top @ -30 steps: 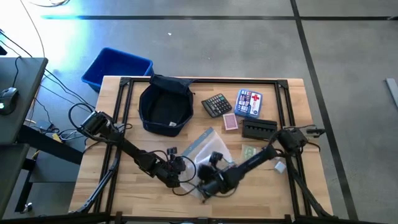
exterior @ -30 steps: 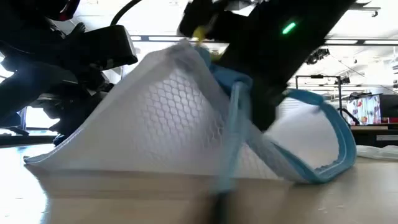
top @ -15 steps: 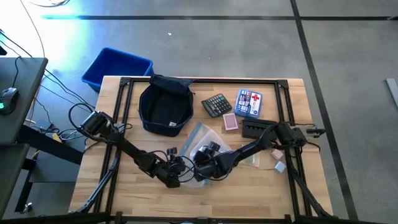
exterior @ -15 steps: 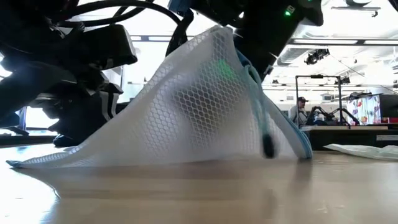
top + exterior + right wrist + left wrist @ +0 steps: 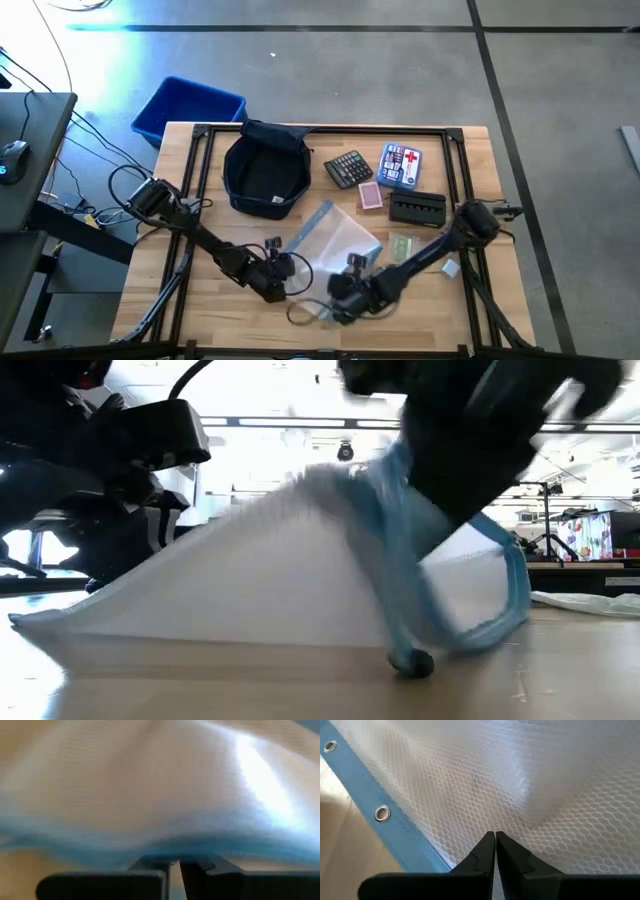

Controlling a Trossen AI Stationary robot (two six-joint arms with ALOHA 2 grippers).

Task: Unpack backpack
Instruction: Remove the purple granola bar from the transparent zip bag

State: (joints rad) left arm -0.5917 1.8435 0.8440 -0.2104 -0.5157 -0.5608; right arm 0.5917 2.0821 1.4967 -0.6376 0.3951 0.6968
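Pinching the mesh pouch [image 5: 335, 240] w/ both grippers, I'm seeing left [image 5: 495, 837] clamped on honeycomb netting, right [image 5: 174, 864] on its blue hem; backpack [image 5: 266, 170] sagging open.

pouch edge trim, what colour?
Light blue, with metal eyelets, on the clear mesh pouch; left wrist view shows it best.

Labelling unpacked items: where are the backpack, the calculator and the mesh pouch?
backpack [image 5: 265, 172], high view, dark lining.
calculator [image 5: 349, 168], high view, keypad.
mesh pouch [image 5: 335, 240], high view, clear middle panel.
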